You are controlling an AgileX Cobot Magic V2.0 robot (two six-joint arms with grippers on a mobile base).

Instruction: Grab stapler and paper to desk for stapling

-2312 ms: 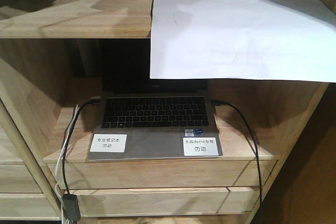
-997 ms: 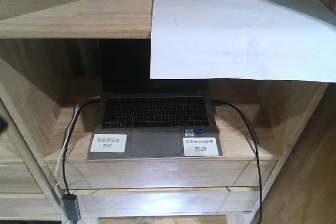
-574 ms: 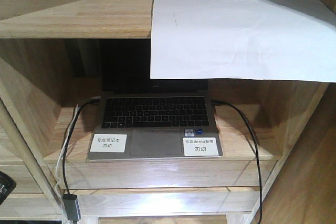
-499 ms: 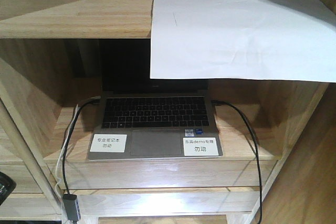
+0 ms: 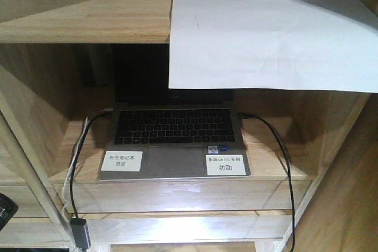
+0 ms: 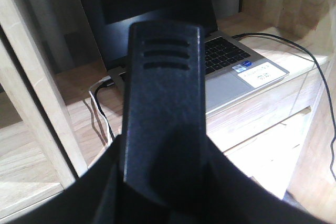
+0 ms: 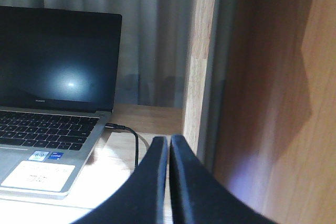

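Note:
The stapler [image 6: 163, 93], black with three slots near its tip, stands up between the dark jaws of my left gripper [image 6: 167, 187], which is shut on it in the left wrist view. The paper [image 5: 266, 39], a large white sheet, lies on the upper shelf with its front part hanging over the shelf edge above the laptop. My right gripper [image 7: 168, 148] is shut with nothing between its fingers, low beside the shelf's right upright. The desk is out of view.
An open laptop [image 5: 174, 134] with two white labels sits in the lower shelf bay [image 5: 266, 169], cables [image 5: 283, 163] trailing from both sides. Wooden side panels [image 7: 197, 61] close the bay left and right. A dark shape [image 5: 5, 209] shows at the front view's lower left edge.
The dark shape at the left edge of the front view has dropped from mid-height to the bottom corner. Paper and laptop have not moved.

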